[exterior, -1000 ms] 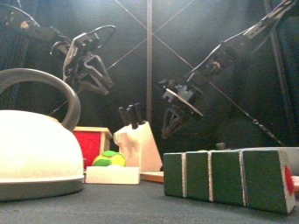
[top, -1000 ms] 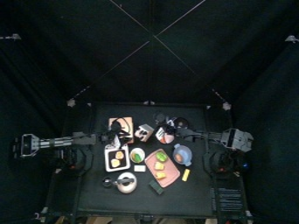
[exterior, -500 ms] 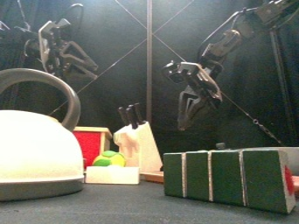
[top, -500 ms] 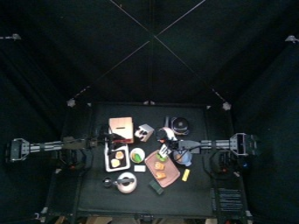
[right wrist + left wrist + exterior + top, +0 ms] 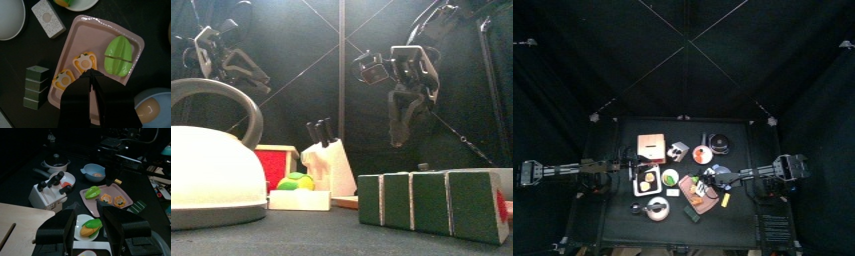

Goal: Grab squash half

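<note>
Kettle (image 5: 209,165) looms in front; to the right of it lies the pink tray (image 5: 79,55) with two orange squash halves (image 5: 85,62). Right gripper (image 5: 91,75) hovers over them, jaws narrowly parted, empty. It should widen before descending squarely. Left gripper (image 5: 91,213) waits open, empty.

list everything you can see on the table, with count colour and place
pink tray: 1, pink, near table's right front
squash halves: 2, orange-yellow, on the tray
green vegetable: 1, green, on the tray beside the squash
green blocks: 1 row, green, front right
kettle: 1, white with dark handle, front left
knife block: 1, white, mid table
blue bowl: 1, blue, behind the tray
white dish: 1, white, holding green and orange food
wooden toaster: 1, tan, left
left claw: 1, black, open, left of the white dish
right claw: 1, black, narrowly parted, over the tray
</note>
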Robot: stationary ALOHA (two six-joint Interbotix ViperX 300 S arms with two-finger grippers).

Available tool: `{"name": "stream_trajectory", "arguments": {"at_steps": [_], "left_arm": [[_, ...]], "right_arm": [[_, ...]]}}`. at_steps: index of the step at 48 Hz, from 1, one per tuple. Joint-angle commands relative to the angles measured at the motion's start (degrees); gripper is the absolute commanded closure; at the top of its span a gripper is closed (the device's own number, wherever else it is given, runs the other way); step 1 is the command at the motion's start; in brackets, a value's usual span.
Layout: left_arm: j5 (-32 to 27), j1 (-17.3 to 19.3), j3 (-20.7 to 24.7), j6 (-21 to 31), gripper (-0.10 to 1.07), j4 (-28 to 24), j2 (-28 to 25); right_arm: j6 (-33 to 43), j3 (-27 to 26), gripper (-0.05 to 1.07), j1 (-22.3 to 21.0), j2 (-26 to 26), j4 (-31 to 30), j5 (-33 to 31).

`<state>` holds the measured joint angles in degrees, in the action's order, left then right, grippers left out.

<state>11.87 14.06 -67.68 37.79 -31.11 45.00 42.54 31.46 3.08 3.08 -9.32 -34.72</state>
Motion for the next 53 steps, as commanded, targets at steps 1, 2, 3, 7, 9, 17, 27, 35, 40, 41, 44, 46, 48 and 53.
{"name": "stream_trajectory", "arguments": {"at_steps": [1, 2, 3, 7, 9, 17, 27, 35, 40, 41, 44, 46, 48, 53], "left_arm": [[0.53, -0.09, 0.97, -0.09, 0.22, -0.09, 0.00], [0.53, -0.09, 0.97, -0.09, 0.22, -0.09, 0.00], [0.62, -0.09, 0.97, -0.09, 0.22, -0.09, 0.00], [0.62, -0.18, 0.88, 0.00, 0.22, 0.00, 0.09], [0.79, -0.26, 0.79, 0.00, 0.22, 0.00, 0.09], [0.97, -0.26, 0.35, 0.00, 0.22, 0.09, 0.09], [0.97, 0.09, -0.26, 0.00, 0.22, 0.26, 0.09], [0.97, 0.09, -0.44, 0.00, 0.22, 0.79, 0.09], [0.97, 0.18, -0.70, 0.00, 0.22, 1.05, 0.09], [0.97, 0.26, -0.70, 0.00, 0.22, 1.05, 0.09], [0.97, 0.26, -0.70, 0.00, 0.22, 1.05, 0.09], [0.88, 0.26, -0.70, 0.00, 0.22, 1.05, 0.09], [0.97, 0.26, -0.79, 0.00, 0.22, 1.14, 0.09], [0.97, 0.26, -0.97, 0.09, 0.22, 1.14, 0.09]], "right_arm": [[-0.26, -1.93, 0.60, 0.97, 0.26, -0.44, 0.35], [-0.26, -2.11, 0.60, 1.14, 0.18, -0.70, 0.44], [-0.26, -2.20, 0.60, 1.23, 0.00, -0.88, 0.44], [-0.26, -2.72, 0.60, 1.58, -0.53, -1.76, 0.35], [-0.26, -2.81, 0.60, 1.58, -0.62, -2.11, 0.26], [-0.09, -2.90, 0.50, 2.20, -1.32, -2.46, 0.26], [-0.35, -3.16, 0.32, 3.69, -4.31, -3.08, -0.44], [-0.18, -4.48, 0.29, 4.22, -6.59, -4.83, -2.99], [-0.18, -5.98, 0.29, 4.83, -7.82, -5.98, -4.92], [-0.09, -6.33, 0.29, 4.92, -8.09, -6.33, -5.45], [0.00, -7.56, 0.29, 5.19, -9.05, -7.47, -6.94], [0.18, -8.53, 0.29, 5.36, -9.76, -8.70, -7.56], [0.26, -9.49, 0.29, 5.80, -10.46, -9.40, -8.26], [0.26, -13.36, 0.30, 8.53, -11.43, -11.51, -12.04]]}}
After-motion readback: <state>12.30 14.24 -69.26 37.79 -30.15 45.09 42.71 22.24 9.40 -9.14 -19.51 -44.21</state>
